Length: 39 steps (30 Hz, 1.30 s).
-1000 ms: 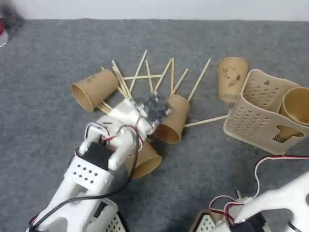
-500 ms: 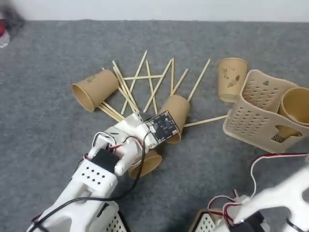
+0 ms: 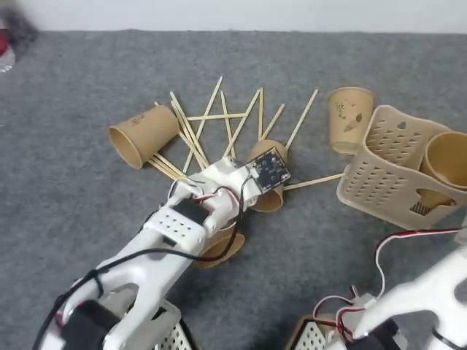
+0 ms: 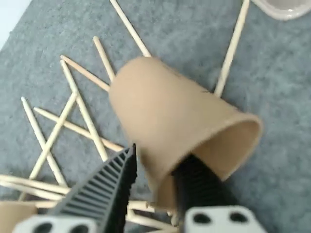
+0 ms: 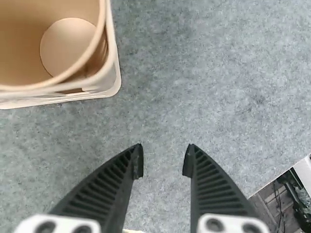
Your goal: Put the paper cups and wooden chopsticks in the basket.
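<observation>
We judge the step in hand to be the grasp of the tipped brown paper cup [image 4: 170, 111], lying on the grey felted table [image 3: 66, 87] among slender pale wooden chopsticks [image 3: 228, 124]. The left hand [image 4: 158, 158] is unclenched, its ribbed black fingers [image 4: 114, 187] straddling the thin cup wall. The next move calls for clenching, lifting and carrying to the perforated beige plastic basket [image 3: 379, 171]. The right hand [image 5: 163, 158] hangs released beside it.

Beige perforated basket [image 3: 379, 182], tilted: one brown paper cup [image 3: 446, 159] inside, mouth up. Tipped cup [image 3: 350, 117] just beside basket. Tipped cup [image 4: 165, 111] near; far tipped cup [image 3: 142, 135] well apart. Chopsticks [image 3: 226, 124] scattered between.
</observation>
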Tool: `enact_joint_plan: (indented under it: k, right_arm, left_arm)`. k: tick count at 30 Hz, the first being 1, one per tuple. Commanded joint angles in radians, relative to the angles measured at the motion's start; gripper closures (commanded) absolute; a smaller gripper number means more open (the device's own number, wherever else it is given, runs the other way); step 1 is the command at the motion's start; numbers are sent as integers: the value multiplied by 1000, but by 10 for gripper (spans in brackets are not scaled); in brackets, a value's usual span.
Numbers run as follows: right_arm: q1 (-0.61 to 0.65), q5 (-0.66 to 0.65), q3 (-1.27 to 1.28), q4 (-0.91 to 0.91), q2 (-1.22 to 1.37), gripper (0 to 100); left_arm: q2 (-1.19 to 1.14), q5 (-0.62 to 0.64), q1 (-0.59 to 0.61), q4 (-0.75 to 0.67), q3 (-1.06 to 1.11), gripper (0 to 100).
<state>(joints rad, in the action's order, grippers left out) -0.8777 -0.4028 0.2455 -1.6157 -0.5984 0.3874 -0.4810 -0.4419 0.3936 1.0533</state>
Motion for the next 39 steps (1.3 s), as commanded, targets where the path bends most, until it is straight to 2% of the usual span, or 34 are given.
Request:
enact_joint_plan:
  k: [1,5,7,10,13,16,18,21,23,26,28,33,39]
  right_arm:
    - [8,6,-52,1,-16,847]
    - [13,9,-54,-1,-18,848]
    - [27,9,-58,-2,-25,848]
    - [84,9,-98,-12,-28,849]
    - [139,14,-215,-45,-18,849]
    - [209,17,-393,-154,-21,849]
    - [265,60,-486,-183,-30,863]
    - [331,133,-528,-182,-56,898]
    - [430,166,-523,-183,-77,901]
    - [591,222,-509,-182,-108,901]
    - [713,269,-509,-182,-117,900]
    - [928,356,-516,-180,-137,857]
    - [1078,325,-519,-162,-203,828]
  left_arm:
    - [-26,-49,-20,-18,-59,994]
    - [-25,-60,-28,40,-91,989]
    - [-23,-58,-38,173,-185,990]
    - [14,-41,-48,459,-420,990]
    - [60,66,-44,674,-667,990]
    - [75,152,-41,853,-912,990]
    - [60,201,-43,976,-1075,990]
    - [6,282,-46,1131,-1300,990]
    - [-51,376,-44,1206,-1434,990]
    - [-153,555,-46,1278,-1603,990]
    - [-226,629,-48,1312,-1695,990]
    - [-348,677,-44,1349,-1828,990]
    - [-368,686,-46,1289,-1830,990]
